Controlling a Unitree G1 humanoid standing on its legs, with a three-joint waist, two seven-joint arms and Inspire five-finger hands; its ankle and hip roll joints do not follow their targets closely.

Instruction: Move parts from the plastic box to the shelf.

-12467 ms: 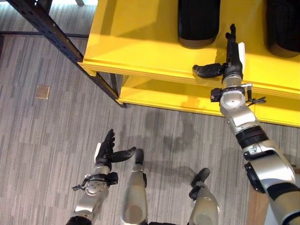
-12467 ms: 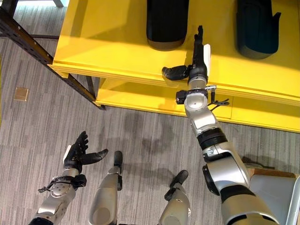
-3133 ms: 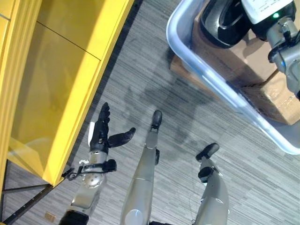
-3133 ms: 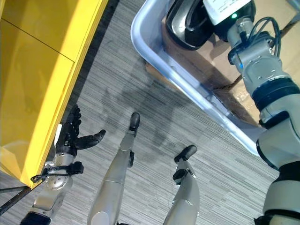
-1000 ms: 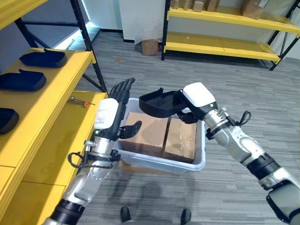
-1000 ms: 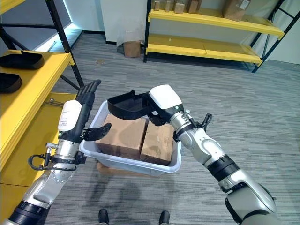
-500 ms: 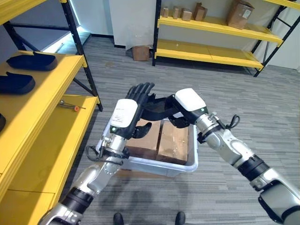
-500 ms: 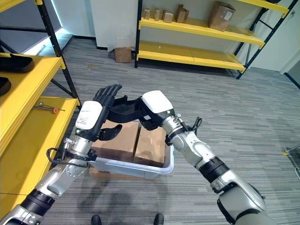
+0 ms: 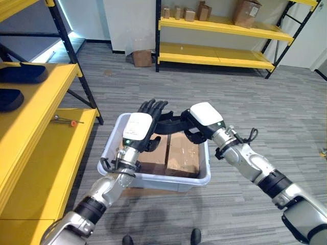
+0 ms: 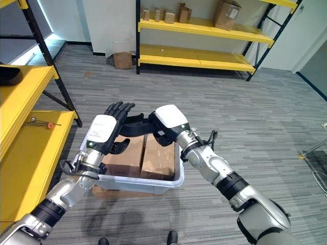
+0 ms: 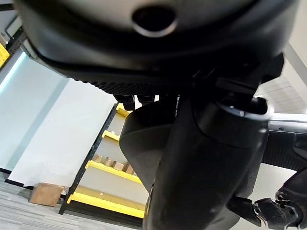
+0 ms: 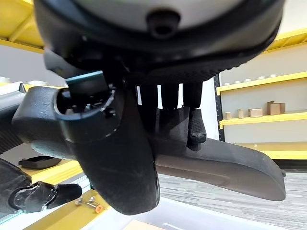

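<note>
My right hand (image 9: 205,116) holds a curved black part (image 9: 172,124) in the air above the grey plastic box (image 9: 153,179). In the right wrist view its fingers (image 12: 192,120) curl over the part (image 12: 225,167) with the thumb beneath. My left hand (image 9: 137,130) stands open at the part's left end, fingers (image 9: 153,107) straight up and palm toward the part; whether it touches I cannot tell. The left wrist view shows the part (image 11: 144,139) just past the thumb. The yellow shelf (image 9: 46,148) runs along the left and carries two black parts (image 9: 23,73).
Two cardboard boxes (image 9: 181,153) fill the plastic box. A small tool with an orange handle (image 9: 66,121) lies on the shelf's lower board. A second yellow rack (image 9: 225,30) with cartons stands at the back, and a small carton (image 9: 142,57) sits on the floor.
My left hand has come in from the box's left side up to the end of the part. The right hand has taken hold of the part. The camera view has shifted.
</note>
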